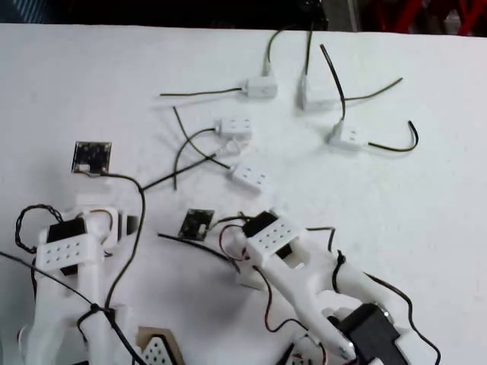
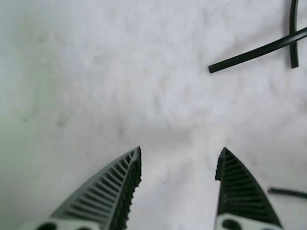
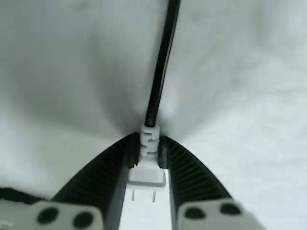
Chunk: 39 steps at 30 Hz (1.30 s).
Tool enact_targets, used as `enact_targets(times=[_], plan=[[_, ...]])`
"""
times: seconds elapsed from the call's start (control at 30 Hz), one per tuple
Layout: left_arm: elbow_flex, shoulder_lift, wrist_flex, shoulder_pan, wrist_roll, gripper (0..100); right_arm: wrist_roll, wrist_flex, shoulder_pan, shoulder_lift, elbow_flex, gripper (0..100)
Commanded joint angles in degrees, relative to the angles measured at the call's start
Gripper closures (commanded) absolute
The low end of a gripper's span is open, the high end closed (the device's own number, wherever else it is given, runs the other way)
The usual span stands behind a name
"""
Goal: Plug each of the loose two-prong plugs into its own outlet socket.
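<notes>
A white two-prong plug point(image 3: 145, 165) on a black cord point(image 3: 162, 62) sits between the fingers of my right gripper point(image 3: 147, 139), which is shut on its body just above the white table; its prongs point back toward the wrist. In the high view that arm point(image 1: 278, 242) stands at the table's middle front, and the held cord point(image 1: 194, 245) trails to the left. My left gripper point(image 2: 180, 151) is open over bare table with nothing between its fingers, and a black cord end point(image 2: 249, 53) lies ahead of it. Several white outlet sockets point(image 1: 249, 176) point(image 1: 234, 127) point(image 1: 260, 88) lie farther back.
Two more white sockets point(image 1: 312, 95) point(image 1: 348, 135) with black cords lie at the back right. Thin black cords point(image 1: 183, 148) cross the middle of the table. The left arm point(image 1: 68, 255) stands at the front left. Small camera boards point(image 1: 91, 157) point(image 1: 196, 224) jut from both wrists.
</notes>
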Motion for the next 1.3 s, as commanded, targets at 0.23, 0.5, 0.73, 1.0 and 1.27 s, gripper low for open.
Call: enact_targets(times=[0.23,0.5,0.73,1.0,1.27], plan=[[-0.8,-1.8,-1.2,0.6,0.4,74,-2.0,14.0,-0.3,-15.2,-4.8,85.1],[-0.8,-1.8,-1.2,0.6,0.4,74,-2.9,14.2,-2.6,-19.7,3.1,85.1],[-0.8,-1.8,-1.1,0.6,0.4,74,-2.5,5.8,-2.2,-19.7,10.8,85.1],[-0.8,-1.8,-1.1,0.6,0.4,74,1.2,4.9,3.4,-19.6,11.4,86.0],[-0.8,-1.7,-1.1,0.6,0.4,74,1.7,4.7,3.9,-19.6,11.4,93.7]])
